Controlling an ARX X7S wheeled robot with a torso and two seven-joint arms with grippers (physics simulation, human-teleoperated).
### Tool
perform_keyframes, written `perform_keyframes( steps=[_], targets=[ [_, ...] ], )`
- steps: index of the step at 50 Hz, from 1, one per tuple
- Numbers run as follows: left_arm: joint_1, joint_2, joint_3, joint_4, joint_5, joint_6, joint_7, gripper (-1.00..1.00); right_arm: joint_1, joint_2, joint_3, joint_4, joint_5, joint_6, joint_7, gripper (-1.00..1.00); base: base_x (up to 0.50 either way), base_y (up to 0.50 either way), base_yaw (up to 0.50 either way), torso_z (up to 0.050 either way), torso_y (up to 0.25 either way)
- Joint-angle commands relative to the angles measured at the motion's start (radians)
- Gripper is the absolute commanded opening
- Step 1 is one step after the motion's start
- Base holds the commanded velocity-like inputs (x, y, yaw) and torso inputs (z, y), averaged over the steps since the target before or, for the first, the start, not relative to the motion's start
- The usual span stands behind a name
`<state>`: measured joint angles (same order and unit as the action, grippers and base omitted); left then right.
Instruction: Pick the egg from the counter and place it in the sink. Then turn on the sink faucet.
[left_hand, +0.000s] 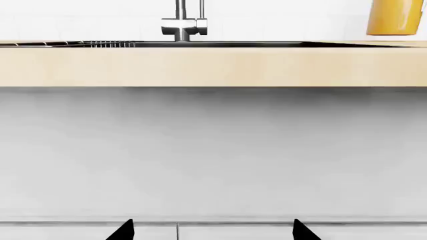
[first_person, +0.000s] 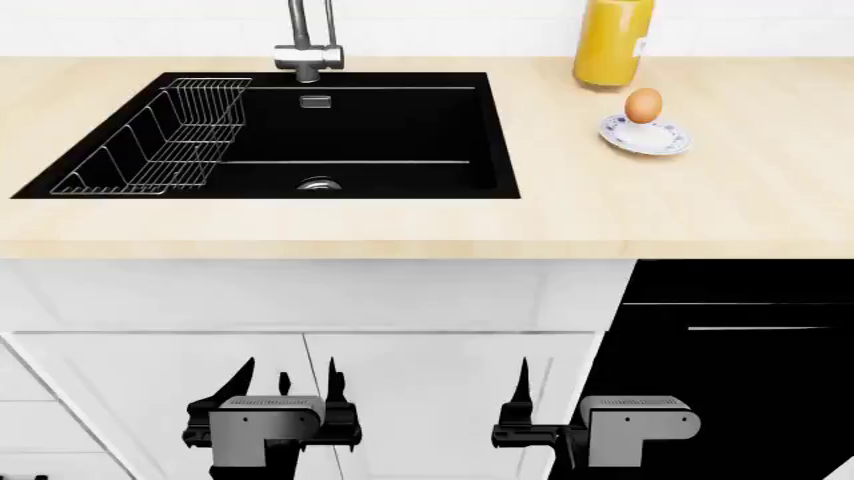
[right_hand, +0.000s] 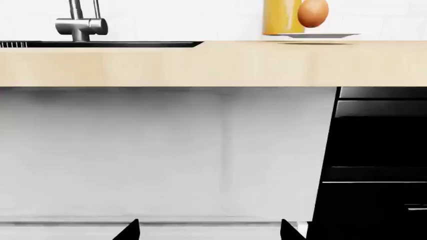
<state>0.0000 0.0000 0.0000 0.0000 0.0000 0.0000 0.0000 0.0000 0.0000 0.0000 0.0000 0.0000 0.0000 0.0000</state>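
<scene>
The orange-brown egg (first_person: 645, 104) stands on a small blue-patterned white plate (first_person: 645, 137) on the beige counter (first_person: 400, 225), right of the black sink (first_person: 387, 130). It also shows in the right wrist view (right_hand: 313, 13). The grey faucet (first_person: 308, 45) rises behind the sink and shows in the left wrist view (left_hand: 183, 22). My left gripper (first_person: 283, 385) and right gripper (first_person: 523, 385) hang low in front of the cabinet doors, below the counter's edge, both open and empty, with jaws wide apart.
A tall yellow-orange jar (first_person: 613, 40) stands behind the plate. A wire rack (first_person: 167, 140) lies in the sink's left part, and a round drain (first_person: 318, 184) sits near its front. White cabinet doors (first_person: 307, 300) are under the counter, a black appliance front (first_person: 747, 340) to their right.
</scene>
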Motion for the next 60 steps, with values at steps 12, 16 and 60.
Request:
perform_keyframes(
  steps=[12,16,60],
  targets=[
    [-0.005,-0.046,0.056,-0.012,-0.036,-0.003,-0.07,1.0,0.001,0.045,-0.053,0.0,0.044,0.008,0.065,1.0,0.0,0.0,0.0,0.0,0.0],
    [-0.004,-0.053,0.066,-0.015,-0.041,-0.002,-0.081,1.0,0.002,0.052,-0.061,0.002,0.052,0.007,0.075,1.0,0.0,0.0,0.0,0.0,0.0],
    [0.031,-0.126,0.081,0.215,-0.201,-0.158,-0.122,1.0,0.003,0.113,-0.118,-0.079,0.056,0.075,0.178,1.0,0.0,0.0,0.0,0.015,0.0]
  ],
)
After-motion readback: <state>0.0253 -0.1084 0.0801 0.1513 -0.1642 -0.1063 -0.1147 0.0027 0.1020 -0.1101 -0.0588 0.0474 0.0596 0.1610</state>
